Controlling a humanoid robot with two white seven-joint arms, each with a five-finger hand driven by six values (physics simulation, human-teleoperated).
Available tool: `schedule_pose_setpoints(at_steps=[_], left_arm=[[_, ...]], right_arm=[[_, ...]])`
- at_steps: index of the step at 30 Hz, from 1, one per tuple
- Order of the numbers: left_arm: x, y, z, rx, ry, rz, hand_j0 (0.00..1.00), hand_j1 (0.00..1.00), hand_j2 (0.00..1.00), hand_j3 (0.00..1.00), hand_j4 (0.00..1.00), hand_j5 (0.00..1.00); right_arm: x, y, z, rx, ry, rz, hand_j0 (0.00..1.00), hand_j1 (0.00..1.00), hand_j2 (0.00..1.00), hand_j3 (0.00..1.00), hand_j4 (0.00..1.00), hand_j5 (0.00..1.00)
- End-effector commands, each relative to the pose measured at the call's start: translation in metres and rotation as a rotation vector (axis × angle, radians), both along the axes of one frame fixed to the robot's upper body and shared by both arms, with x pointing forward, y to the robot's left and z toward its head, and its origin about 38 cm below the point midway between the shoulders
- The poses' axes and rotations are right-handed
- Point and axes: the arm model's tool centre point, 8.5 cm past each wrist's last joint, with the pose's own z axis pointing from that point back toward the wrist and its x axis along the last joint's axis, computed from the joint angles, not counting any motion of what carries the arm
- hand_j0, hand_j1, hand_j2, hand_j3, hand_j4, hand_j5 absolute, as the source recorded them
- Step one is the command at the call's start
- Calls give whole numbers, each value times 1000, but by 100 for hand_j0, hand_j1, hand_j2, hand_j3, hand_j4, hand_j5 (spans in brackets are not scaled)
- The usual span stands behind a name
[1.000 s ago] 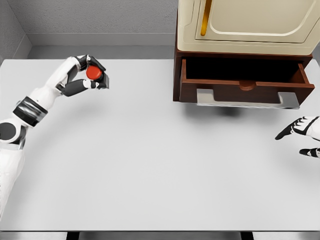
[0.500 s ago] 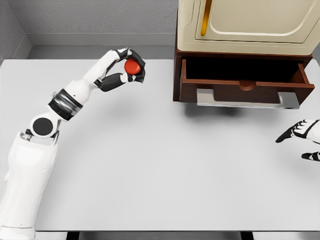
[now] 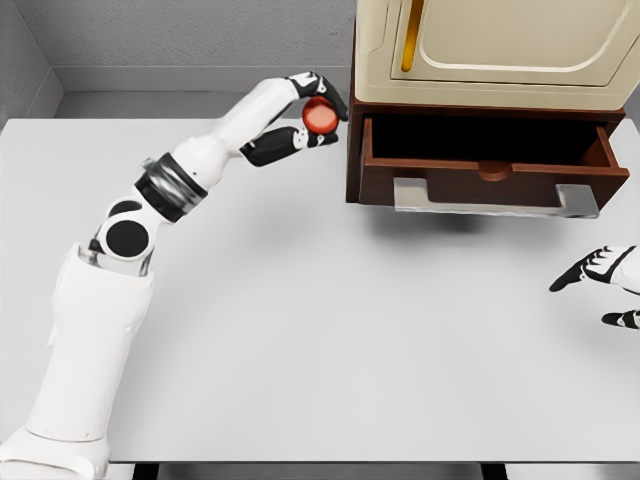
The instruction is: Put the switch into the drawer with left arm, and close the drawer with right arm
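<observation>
- left hand (image 3: 308, 122) has its fingers (image 3: 325, 90) pinching the switch (image 3: 320, 117), red button facing out, held up off the worktop (image 3: 300, 330) near the far edge
- key relation: switch sits just left of the drawer (image 3: 487, 165) cabinet's left side wall, outside it; the open cavity lies to the right and past that wall
- judgement: next move needs to carry the switch rightward over the drawer's left rim, then lower and release; clipping the side panel is the risk
- drawer is pulled out, front handle facing the near edge
- right hand (image 3: 605, 282) rests low at the right edge of the worktop, fingers loosely spread, holding nothing; it's the nearer hand to the drawer front for the closing push
</observation>
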Motion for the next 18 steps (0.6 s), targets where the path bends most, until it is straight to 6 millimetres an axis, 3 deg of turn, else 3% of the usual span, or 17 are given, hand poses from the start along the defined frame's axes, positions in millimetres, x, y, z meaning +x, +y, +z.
schedule_pose_setpoints(at_steps=[1, 11, 18], left_arm=[[-3, -13, -1, 24, -18, -8, 35, 35, 35, 35, 35, 35], [-9, -63, 15, 112, -115, -74, 35, 35, 35, 35, 35, 35], [-5, -73, 15, 214, -155, -58, 35, 35, 35, 35, 35, 35]], right_arm=[[0, 0, 1, 5, 1, -2, 75, 75, 75, 75, 75, 75], [-3, -1, -3, -4, 22, -1, 74, 74, 74, 74, 74, 74], [-3, -1, -3, -4, 22, -1, 74, 74, 74, 74, 74, 74]])
